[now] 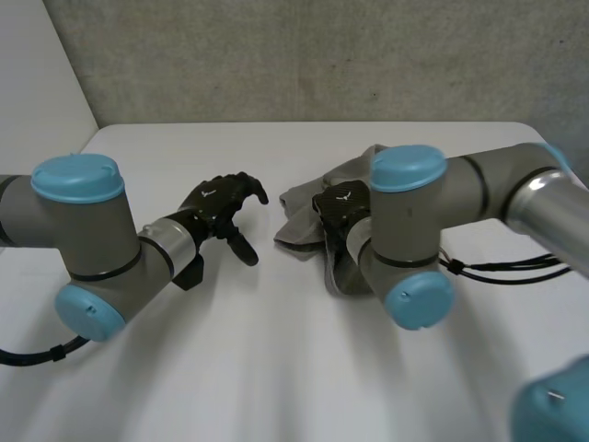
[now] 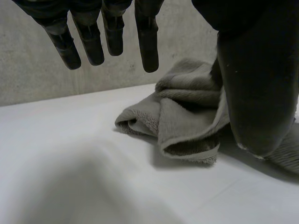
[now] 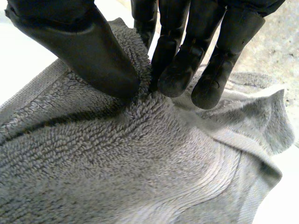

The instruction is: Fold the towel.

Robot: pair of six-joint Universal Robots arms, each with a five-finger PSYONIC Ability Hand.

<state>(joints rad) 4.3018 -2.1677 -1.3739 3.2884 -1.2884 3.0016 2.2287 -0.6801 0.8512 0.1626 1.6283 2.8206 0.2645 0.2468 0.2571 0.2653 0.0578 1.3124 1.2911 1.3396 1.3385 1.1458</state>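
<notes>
- The white table [image 1: 276,368] takes up most of the head view. The towel [image 1: 296,210] lies on it just right of centre, a grey bunched heap (no tidy fold that I can make out).
- The right arm [image 1: 433,221] reaches in from the right of the frame and covers a good part of the heap. The left arm [image 1: 92,239] comes in from the left and stops short of it.
- The right hand [image 1: 340,207] is down on top of the towel. Its wrist view has the thumb [image 3: 84,51] and fingers [image 3: 180,70] closed toward each other with a ridge of terry nipped between them.
- The left hand [image 1: 221,207] sits centre-left in the head view, near the towel but apart from it, and holds nothing. Its fingers [image 2: 147,42] are loose and a little spread.
- My reading is that this is the early gathering step: getting a grip so the cloth can be drawn out flat.
- The next move looks like lifting or dragging by that pinch. The left hand would then take the rolled edge [image 2: 187,151] lying beyond its fingertips, so two points are held before any fold.
</notes>
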